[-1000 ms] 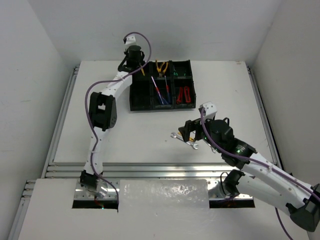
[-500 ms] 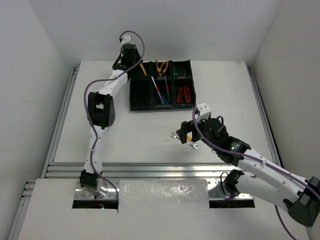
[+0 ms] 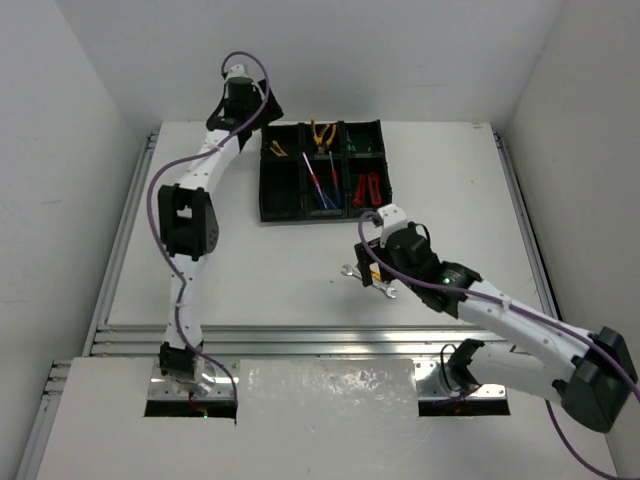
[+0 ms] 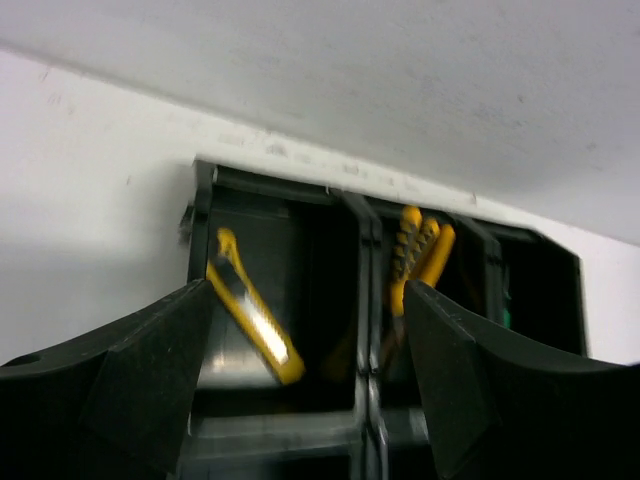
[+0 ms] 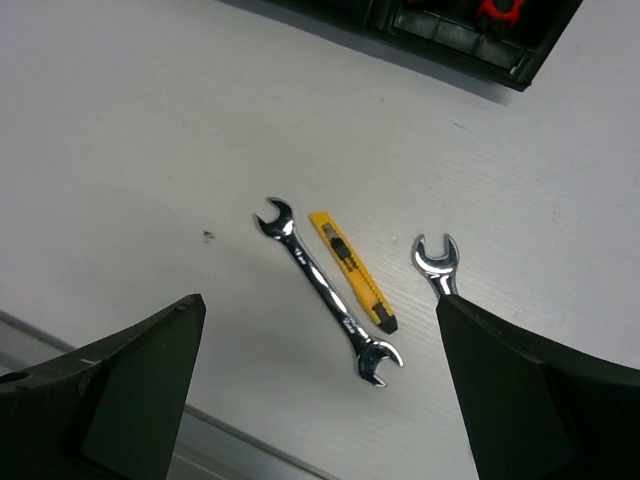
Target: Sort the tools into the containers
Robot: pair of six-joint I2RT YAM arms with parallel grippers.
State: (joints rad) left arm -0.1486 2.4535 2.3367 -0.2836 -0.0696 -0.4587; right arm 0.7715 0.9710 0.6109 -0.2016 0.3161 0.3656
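The black tray of containers stands at the far middle of the table. A yellow utility knife lies loose in its far-left compartment. My left gripper hovers open just over that corner of the tray, holding nothing. Yellow-handled pliers fill the far-middle compartment. On the table lie a silver wrench, a second yellow knife and another wrench. My right gripper hangs open above them, touching none.
Blue and red screwdrivers lie in the near-middle compartment and red-handled cutters in the near-right one. Something green shows in the far-right compartment. The tray's near corner tops the right wrist view. A metal rail edges the table's front.
My left gripper opened, leaving the yellow knife in the far-left compartment. My right arm moved down over the wrenches.
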